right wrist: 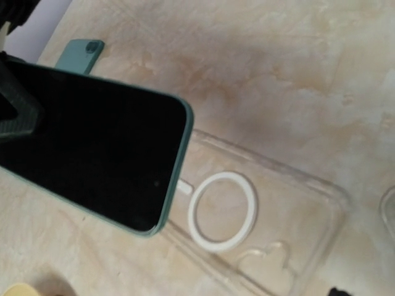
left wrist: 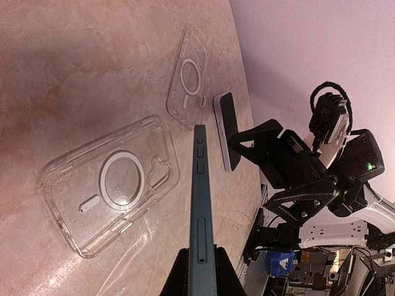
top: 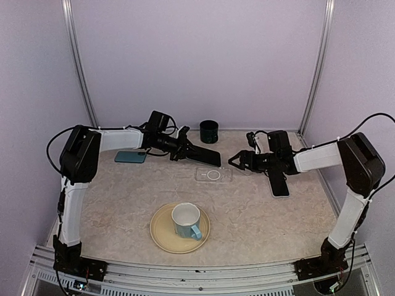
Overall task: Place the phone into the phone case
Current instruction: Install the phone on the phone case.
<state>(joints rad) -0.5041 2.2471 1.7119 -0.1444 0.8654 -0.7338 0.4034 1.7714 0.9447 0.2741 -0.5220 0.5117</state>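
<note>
My left gripper [top: 184, 148] is shut on the bottom end of a teal phone [top: 205, 155], which it holds above the table with the dark screen up. In the left wrist view the phone [left wrist: 200, 203] shows edge-on between the jaws of my left gripper [left wrist: 200, 259]. A clear phone case [top: 213, 174] with a white ring lies flat just beyond it. In the right wrist view a corner of the phone [right wrist: 92, 142] overlaps one end of the case [right wrist: 259, 216]. My right gripper [top: 237, 161] stands open beside the case, holding nothing.
A second clear case [left wrist: 188, 77] lies farther off. Another phone [top: 279, 183] lies under the right arm. A teal phone-like slab [top: 130, 156] lies at the left. A black cup [top: 209, 131] stands at the back. A mug [top: 186, 221] sits on a tan plate [top: 162, 237] in front.
</note>
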